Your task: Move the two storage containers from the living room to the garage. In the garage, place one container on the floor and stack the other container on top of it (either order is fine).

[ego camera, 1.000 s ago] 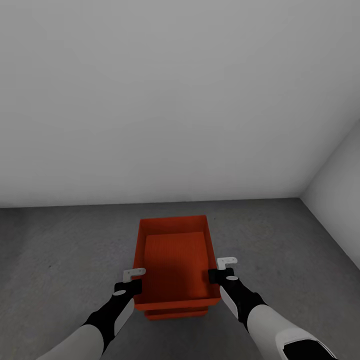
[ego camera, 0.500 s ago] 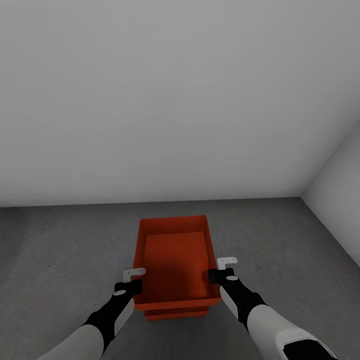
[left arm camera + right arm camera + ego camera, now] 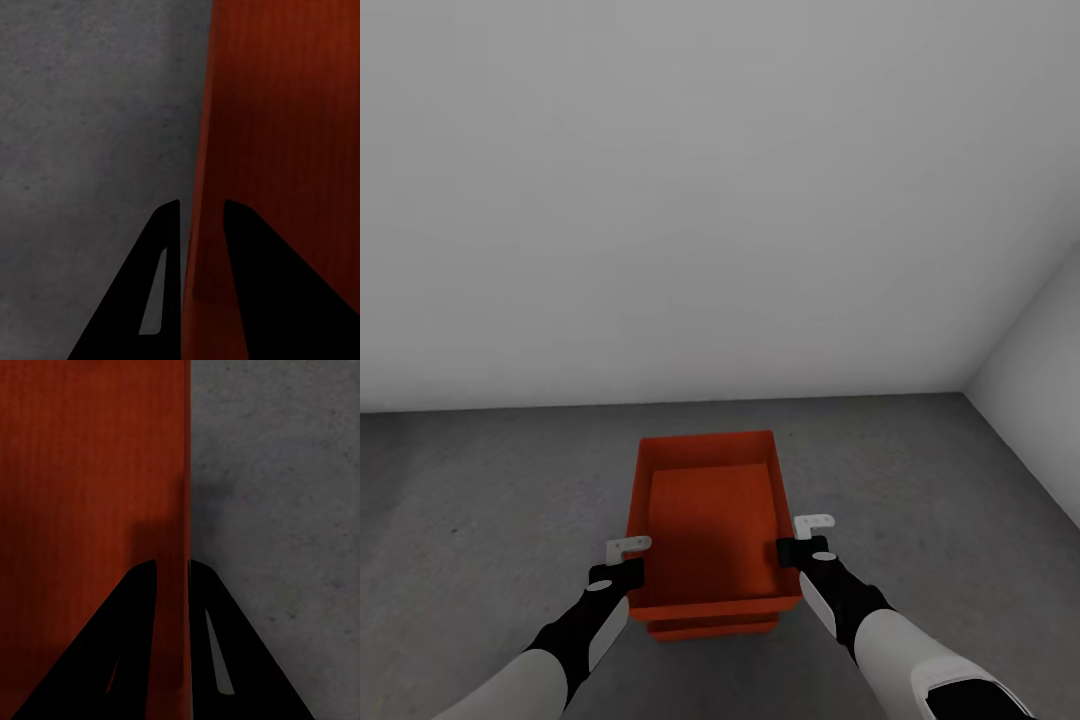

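Nearest you, both arms reach forward over the dark grey concrete floor point(image 3: 480, 500) of the garage. Your left gripper point(image 3: 622, 572) straddles the left wall of the upper storage container point(image 3: 710, 520), and your right gripper point(image 3: 800, 551) straddles its right wall.

In the left wrist view, the left gripper point(image 3: 201, 217) has one dark finger point(image 3: 161, 247) outside the orange-red wall and the other inside, with a narrow gap showing on both sides of the wall; whether the jaws press on it cannot be told. In the right wrist view, the right gripper point(image 3: 172, 570) has its outer finger close against the thin wall edge, with a gap between the inner finger and the wall.

Two storage containers can be counted. The upper one is held just above the lower storage container point(image 3: 712, 628), of which just a thin orange-red strip shows beneath the near end. The lower one rests on the floor.

Nothing stands around the two containers; bare floor lies on every side. Beyond it, a plain white wall point(image 3: 700, 200) rises at the back, meeting a second white wall point(image 3: 1035, 370) at the right corner.

Compared with a second ago, the arms, grippers and upper container have sunk slightly towards the lower one.
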### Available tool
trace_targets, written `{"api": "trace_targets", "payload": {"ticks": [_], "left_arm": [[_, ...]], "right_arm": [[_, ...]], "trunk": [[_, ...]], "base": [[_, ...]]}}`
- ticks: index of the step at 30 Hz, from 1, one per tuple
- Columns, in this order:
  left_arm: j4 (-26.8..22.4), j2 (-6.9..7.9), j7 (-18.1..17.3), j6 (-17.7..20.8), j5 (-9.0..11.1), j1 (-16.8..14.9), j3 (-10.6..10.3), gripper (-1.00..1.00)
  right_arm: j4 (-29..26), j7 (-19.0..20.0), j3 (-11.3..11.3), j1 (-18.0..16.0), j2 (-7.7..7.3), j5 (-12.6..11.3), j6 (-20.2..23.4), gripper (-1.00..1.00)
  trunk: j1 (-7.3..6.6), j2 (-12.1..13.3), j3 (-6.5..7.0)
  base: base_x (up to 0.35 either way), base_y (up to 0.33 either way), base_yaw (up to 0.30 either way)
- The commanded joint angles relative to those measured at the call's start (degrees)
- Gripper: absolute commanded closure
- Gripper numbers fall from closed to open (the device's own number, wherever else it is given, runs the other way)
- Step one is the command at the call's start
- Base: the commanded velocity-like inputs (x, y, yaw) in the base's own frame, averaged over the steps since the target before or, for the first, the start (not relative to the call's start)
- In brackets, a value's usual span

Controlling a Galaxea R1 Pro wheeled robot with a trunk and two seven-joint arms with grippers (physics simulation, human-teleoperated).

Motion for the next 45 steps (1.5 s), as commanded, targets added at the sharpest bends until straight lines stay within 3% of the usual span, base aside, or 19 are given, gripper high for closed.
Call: {"api": "trace_targets", "payload": {"ticks": [1,19,45], "left_arm": [[-0.1,0.06,1.0,0.4,3.1,0.0,0.9,1.0],[-0.1,0.11,1.0,0.4,3.1,0.0,0.9,1.0],[0.1,0.11,1.0,0.4,3.3,0.0,0.8,1.0]], "right_arm": [[-0.3,-1.2,-1.6,-0.1,-0.01,-1.0,-2.3,1.0],[-0.3,-1.2,-1.5,0.0,-0.01,-0.9,-2.2,1.0],[-0.3,-1.2,-1.5,-0.1,-0.01,-0.9,-2.3,1.0]], "trunk": [[0.23,-0.4,-0.23],[4.18,-7.7,-3.46],[4.18,-7.7,-3.46]], "base": [[0.0,0.0,0.0],[0.0,0.0,0.0],[-0.036,0.0,0.0]]}}
